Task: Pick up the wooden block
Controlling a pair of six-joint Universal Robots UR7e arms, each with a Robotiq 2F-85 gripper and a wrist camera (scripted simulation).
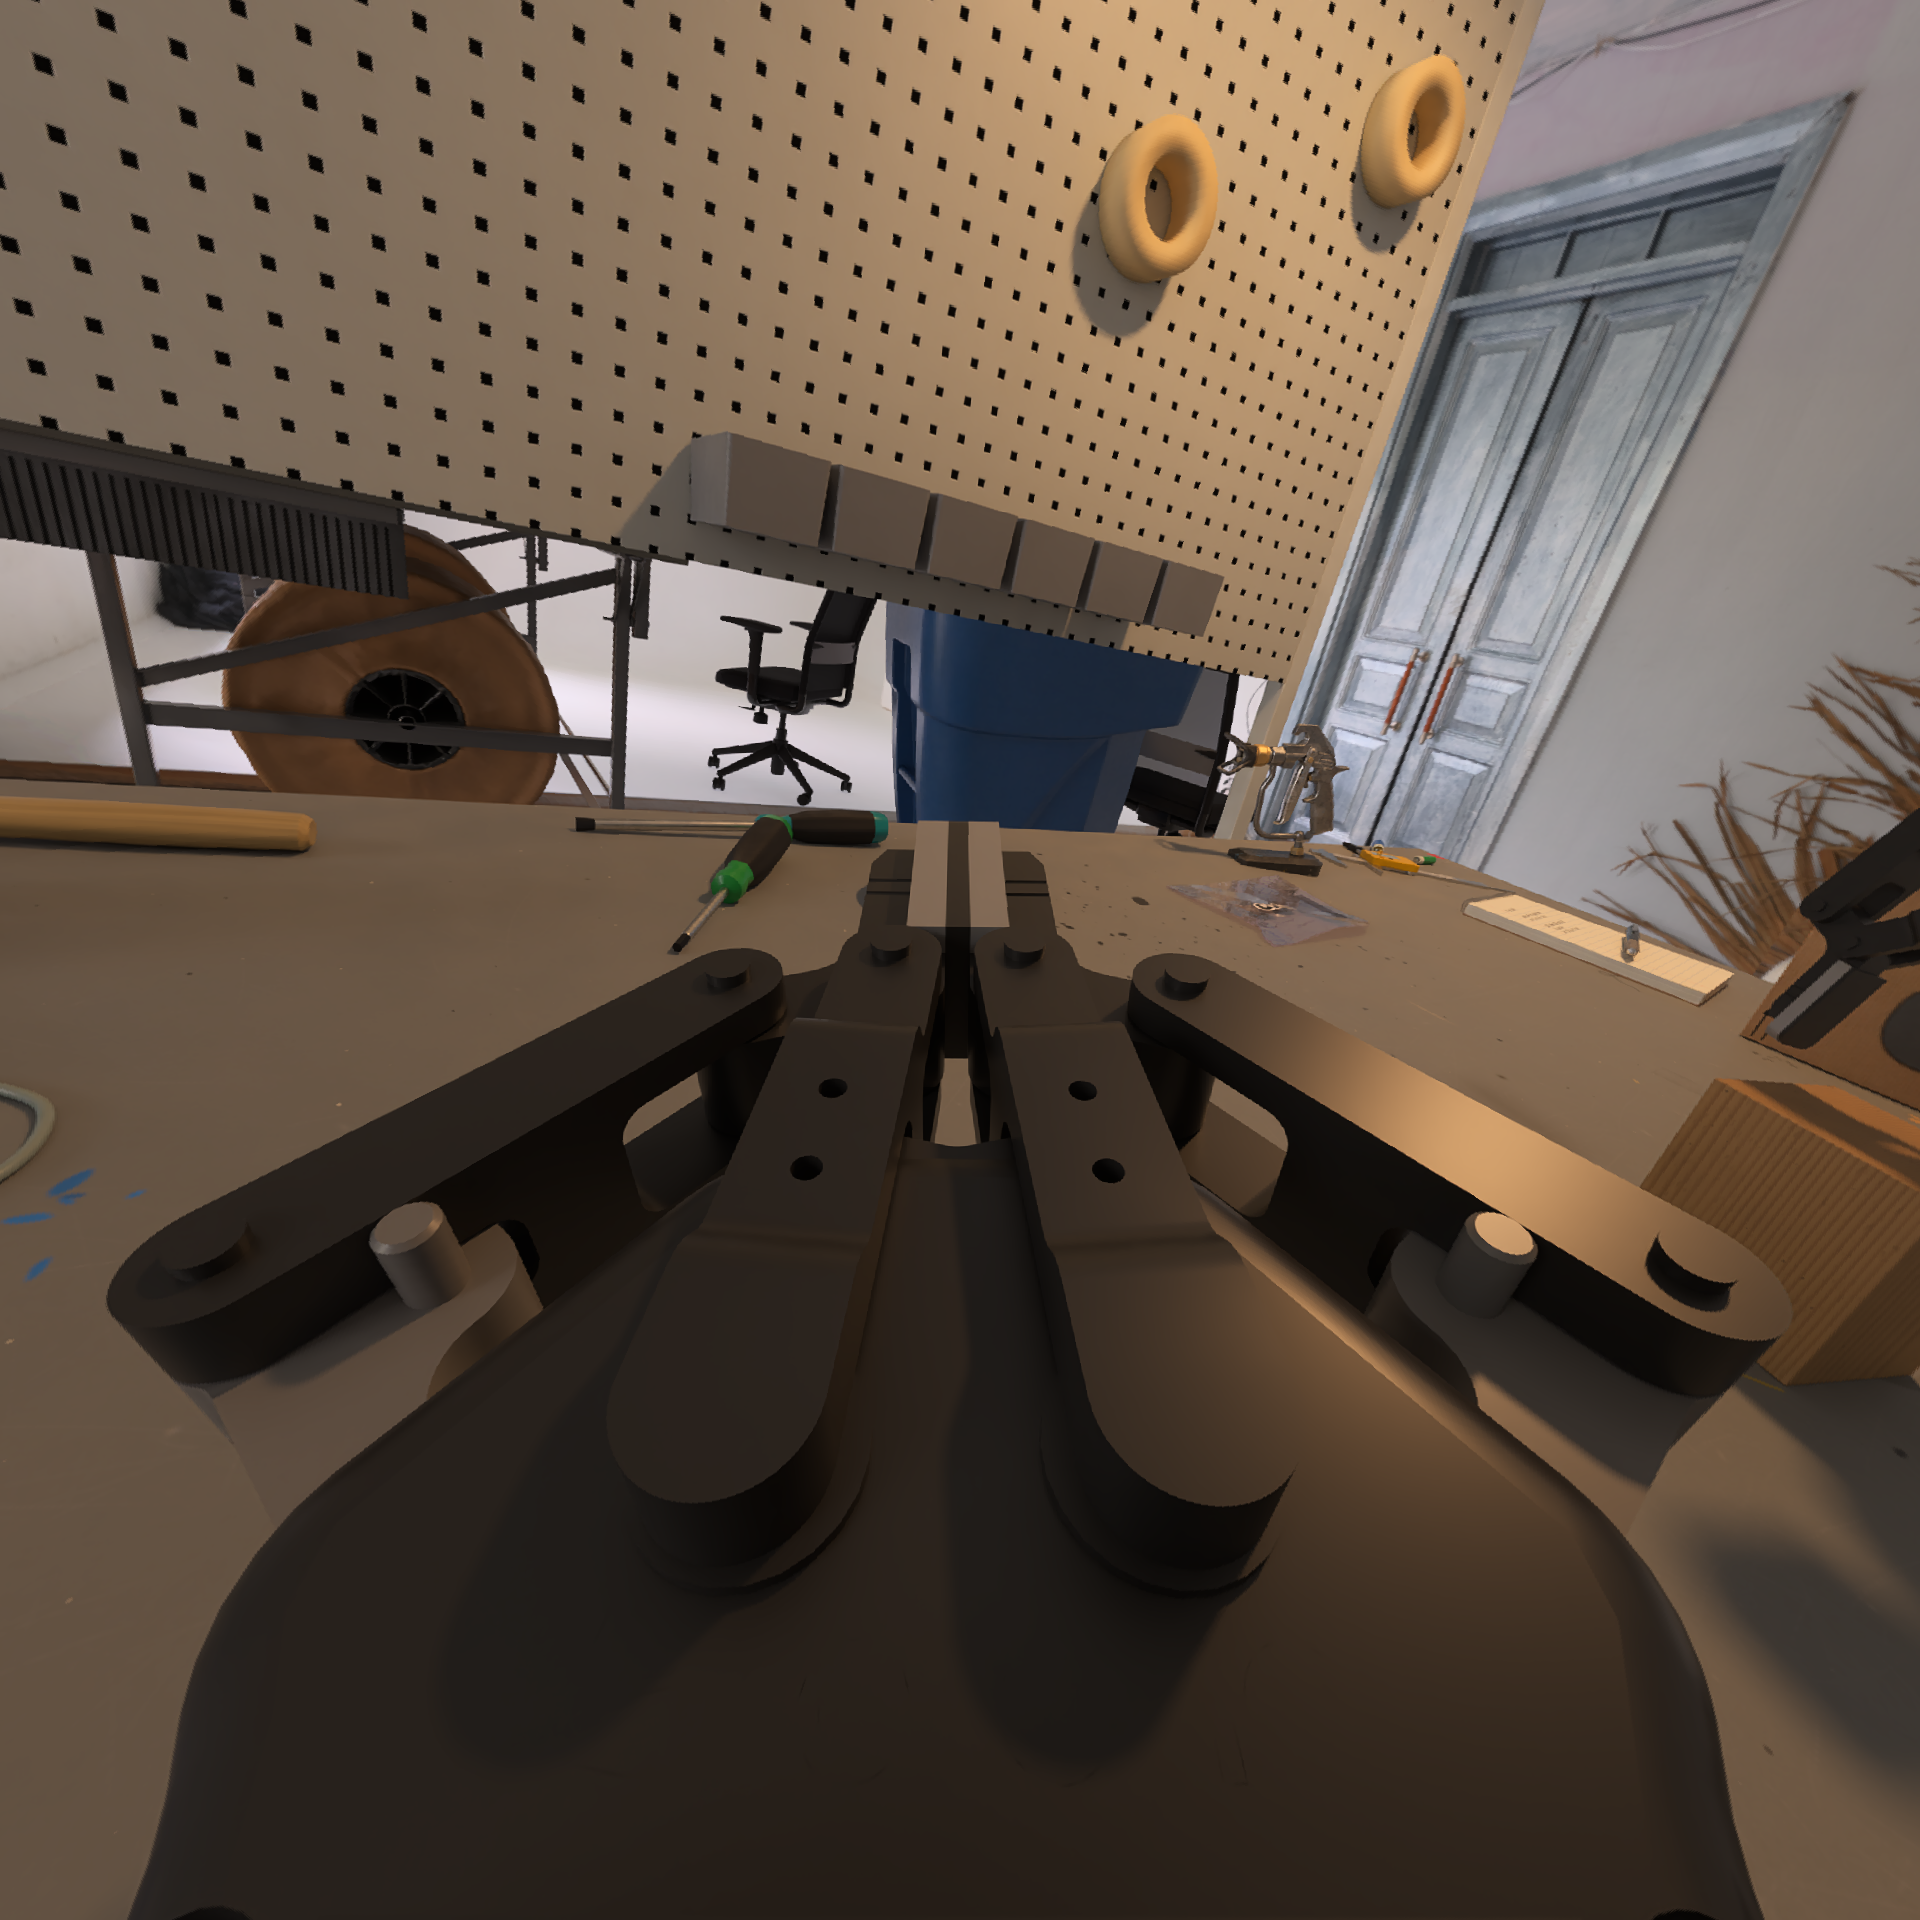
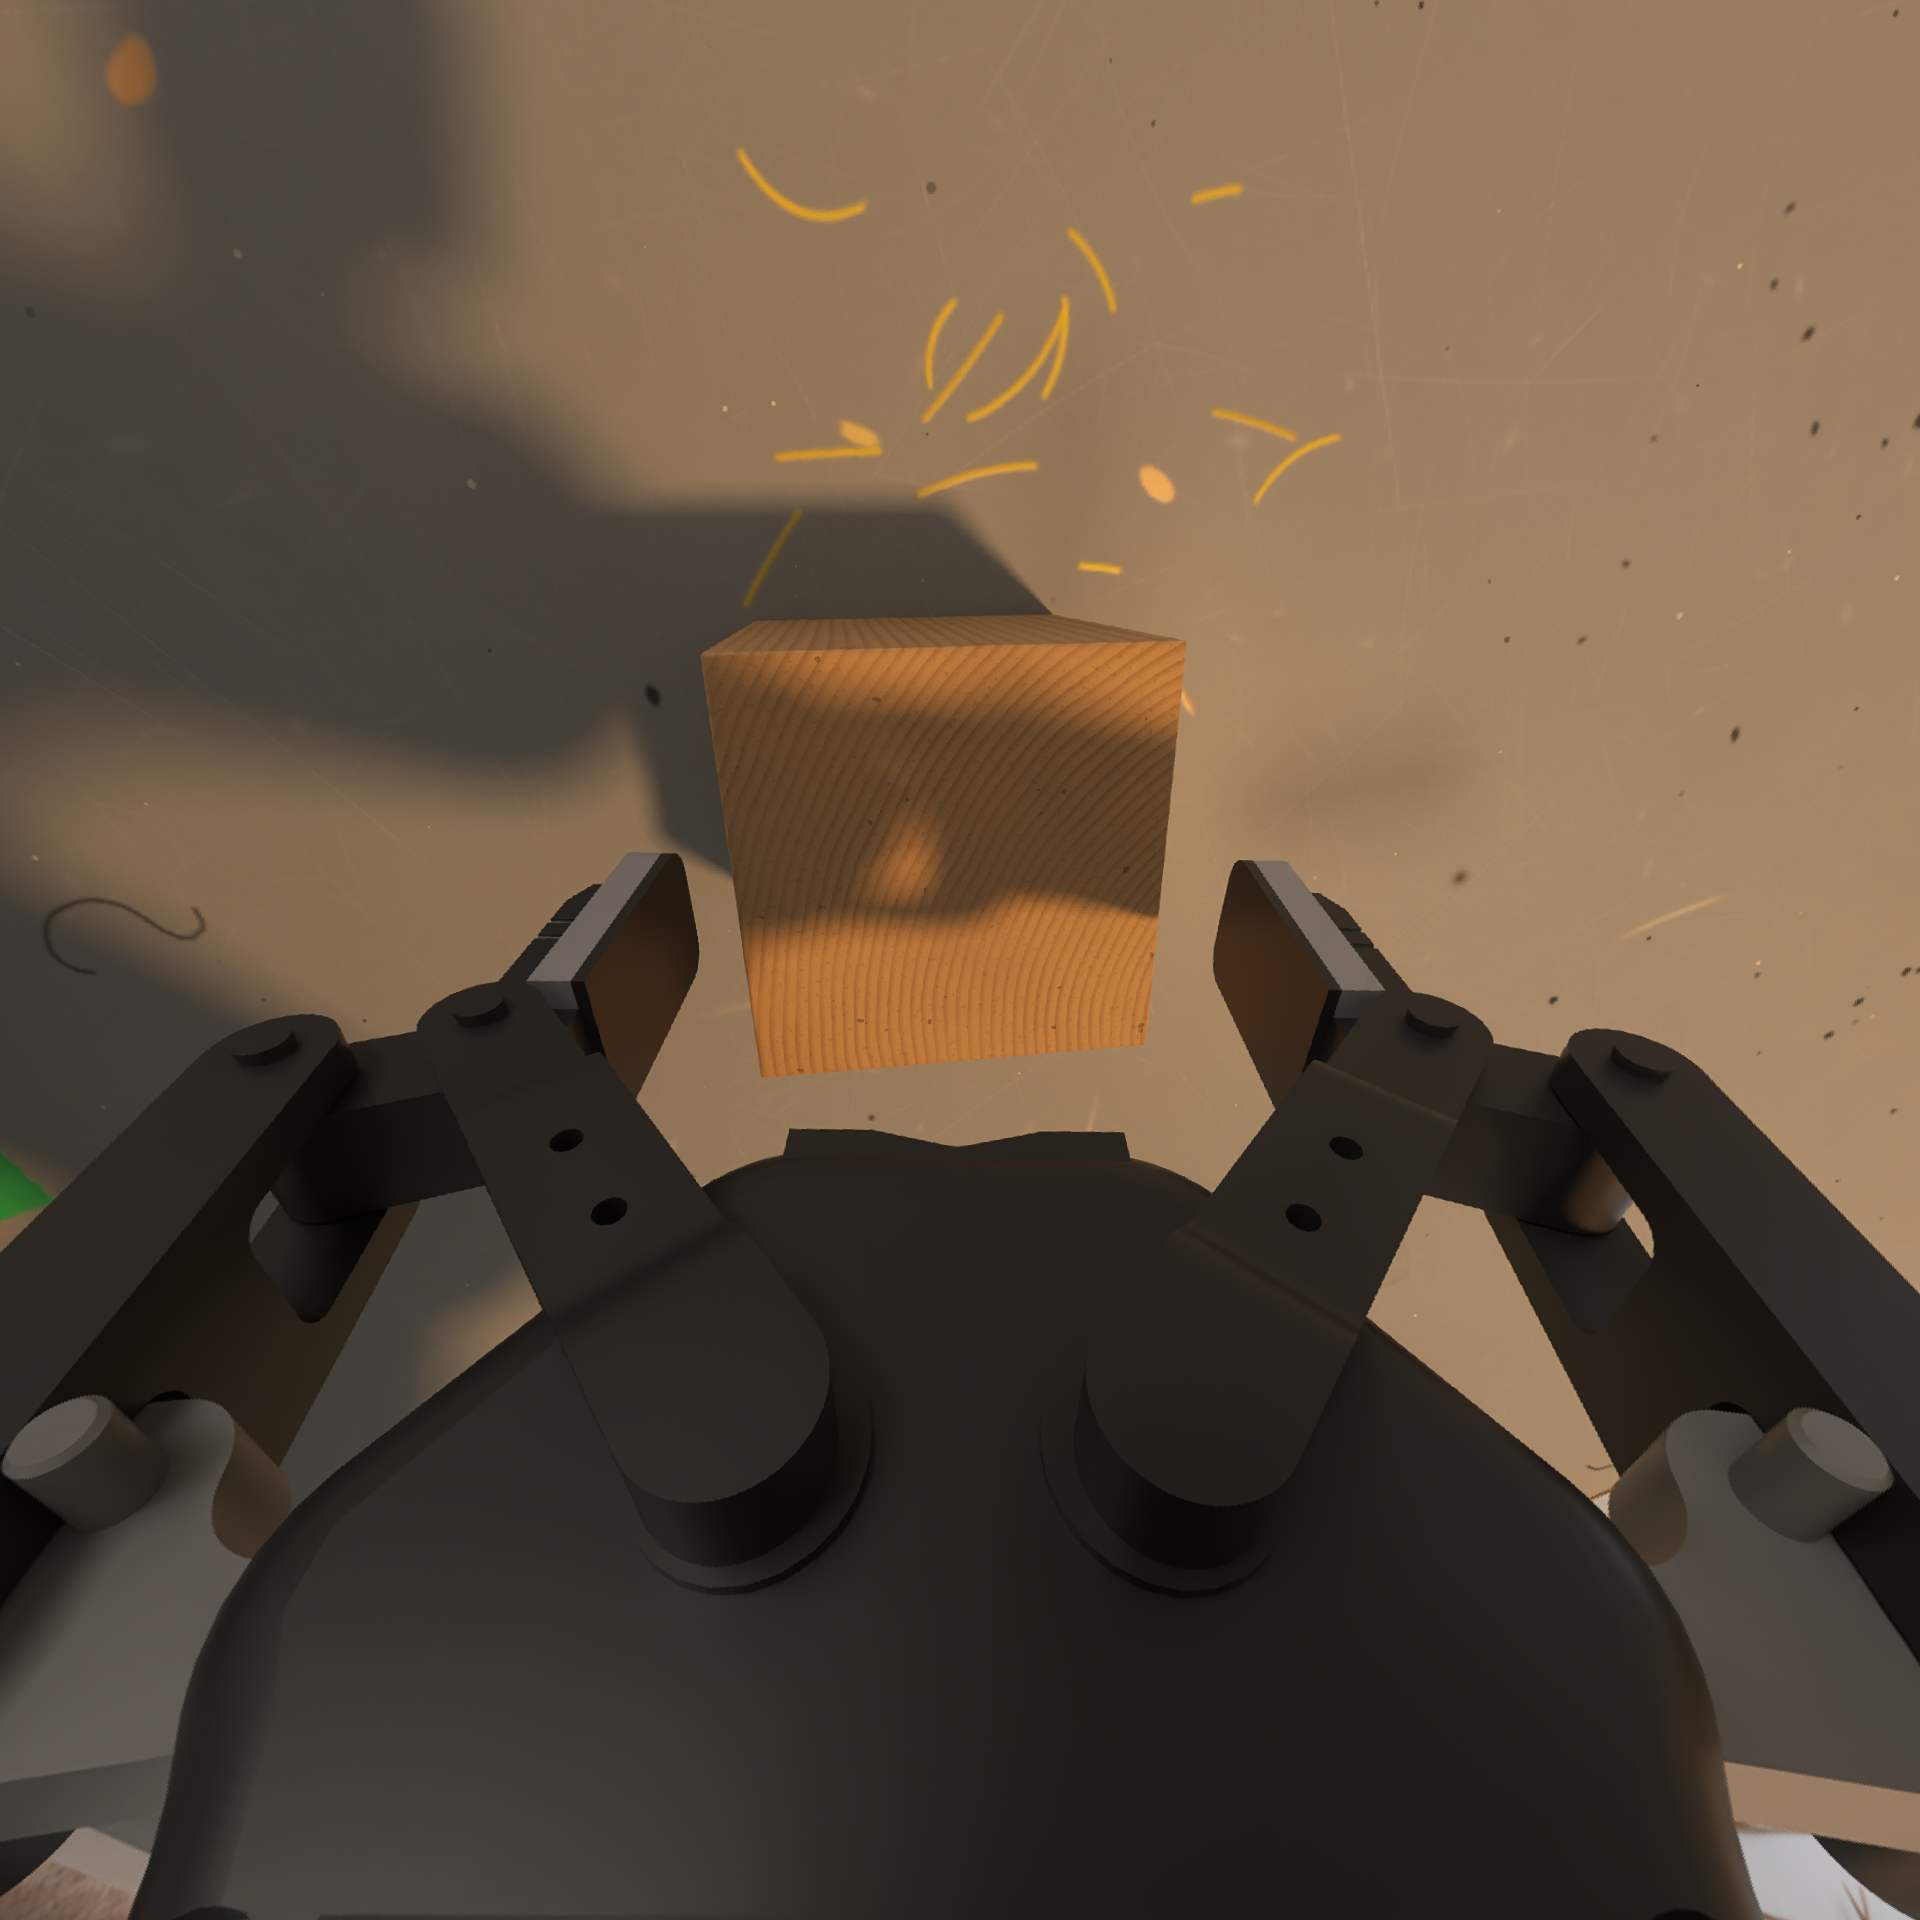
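Right hand (image 2: pixel 956 956) spread, straddling wooden block (image 2: pixel 945 842) | left hand (image 1: pixel 957 883) closed, empty

The block (image 2: pixel 945 842) is bare wood with fine curved grain lines and a matt face, and it sits on a matt brown tabletop (image 2: pixel 1507 520) that looks scuffed, with thin scratches, dark specks and yellow streaks. The right gripper (image 2: pixel 956 956) is matt black, metal by its look, with smooth grey pads (image 2: pixel 597 920) (the left gripper (image 1: pixel 957 883) has the same finish). Toward the far edge lie a screwdriver (image 1: pixel 750 860) with a glossy green and black plastic handle and a thin metal shaft, a smooth wooden handle (image 1: pixel 156 826), a shiny metal spray gun (image 1: pixel 1294 779) and a clear plastic bag (image 1: pixel 1262 909), below a matt tan pegboard (image 1: pixel 623 260).
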